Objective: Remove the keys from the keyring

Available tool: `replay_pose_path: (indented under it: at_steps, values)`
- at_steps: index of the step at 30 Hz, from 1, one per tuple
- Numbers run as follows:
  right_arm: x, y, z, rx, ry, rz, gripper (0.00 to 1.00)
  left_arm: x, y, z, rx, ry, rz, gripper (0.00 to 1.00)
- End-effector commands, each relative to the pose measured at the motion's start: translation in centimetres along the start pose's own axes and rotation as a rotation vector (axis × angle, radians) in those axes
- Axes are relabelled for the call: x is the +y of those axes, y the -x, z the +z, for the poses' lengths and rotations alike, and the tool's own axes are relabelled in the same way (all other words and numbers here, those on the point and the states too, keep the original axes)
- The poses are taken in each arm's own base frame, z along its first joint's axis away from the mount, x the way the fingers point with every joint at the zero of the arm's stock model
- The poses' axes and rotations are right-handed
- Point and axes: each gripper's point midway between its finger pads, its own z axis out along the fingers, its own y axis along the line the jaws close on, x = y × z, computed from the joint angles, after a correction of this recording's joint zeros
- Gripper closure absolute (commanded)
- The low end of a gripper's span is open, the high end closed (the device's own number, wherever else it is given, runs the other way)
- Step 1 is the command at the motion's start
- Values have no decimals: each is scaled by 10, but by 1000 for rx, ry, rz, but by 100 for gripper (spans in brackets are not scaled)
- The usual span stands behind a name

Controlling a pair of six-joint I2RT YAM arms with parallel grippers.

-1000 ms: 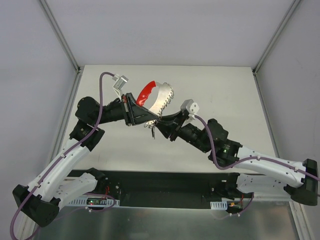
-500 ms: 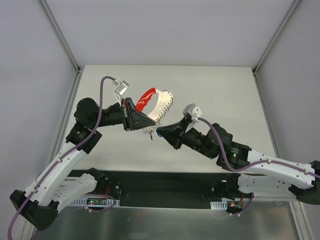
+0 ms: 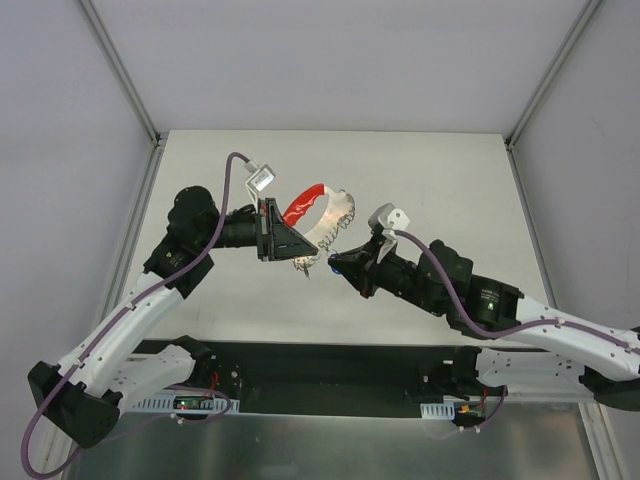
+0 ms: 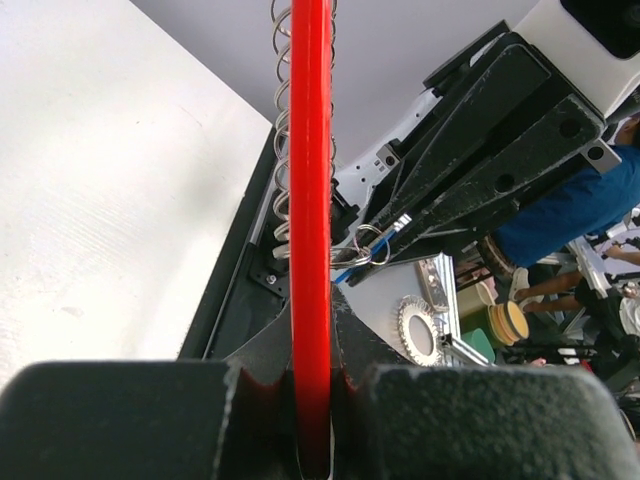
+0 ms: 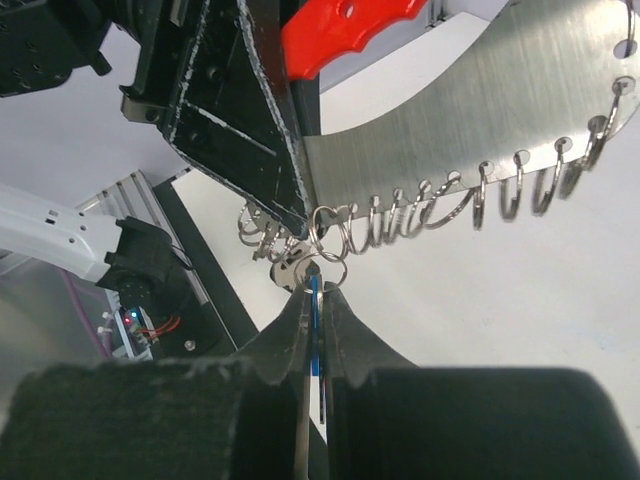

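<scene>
Judging the job barely started, we see the left hand (image 4: 312, 385) clamped on the red-handled steel keyring strip (image 5: 520, 110), the right hand (image 5: 313, 300) pinching one small blue key (image 5: 289, 272).

Both arms angle inward, left tool (image 3: 296, 250) and right tool (image 3: 336, 263) pinched closed.

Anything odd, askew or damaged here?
Nothing damaged or spilled. The keyring, a red-handled curved metal band edged with small rings, is clamped in the left gripper; the right gripper pinches one key on it.
</scene>
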Motion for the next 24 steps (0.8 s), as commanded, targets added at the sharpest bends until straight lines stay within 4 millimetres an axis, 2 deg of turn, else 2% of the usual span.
replay_pose_path:
  at_steps: [1, 12, 17, 24]
  values:
    - [-8, 10, -12, 18, -37, -62, 99, -20, 16, -4, -51, -38, 138, 100]
    - [-7, 28, -20, -9, -3, -187, 99, -17, 5, -9, -50, -33, 142, 100]
    - [-3, 48, -20, -38, 5, -225, 99, -16, 0, -10, -53, -45, 132, 100]
    - [3, 48, -17, -30, 42, -257, 99, -19, -2, -12, -64, -58, 137, 97]
